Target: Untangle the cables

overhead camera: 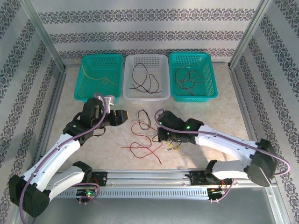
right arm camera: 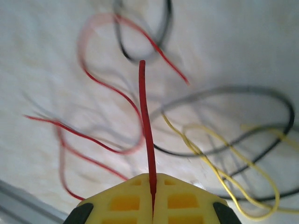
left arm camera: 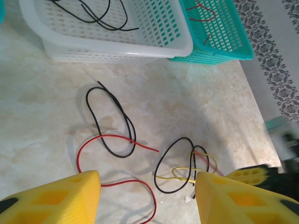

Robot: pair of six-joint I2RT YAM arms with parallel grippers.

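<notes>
Loose cables lie tangled on the table between the arms: a red cable (overhead camera: 140,148), a black loop (overhead camera: 142,116) and a yellow cable (overhead camera: 174,146). My right gripper (overhead camera: 162,135) is low over the tangle. In the right wrist view it (right arm camera: 153,179) is shut on a red cable (right arm camera: 145,116) that sticks straight out from between the fingertips, with yellow (right arm camera: 205,158) and black (right arm camera: 233,91) cables beyond. My left gripper (left arm camera: 147,186) is open above the table with nothing between its fingers. Below it lie a black loop (left arm camera: 122,119), a red cable (left arm camera: 114,136) and a black-and-yellow knot (left arm camera: 180,173).
Three baskets stand in a row at the back: a teal one (overhead camera: 79,84) with a yellow cable, a white one (overhead camera: 145,56) with black cables, and a teal one (overhead camera: 212,79) with red cables. A metal rail (overhead camera: 149,175) runs along the near edge.
</notes>
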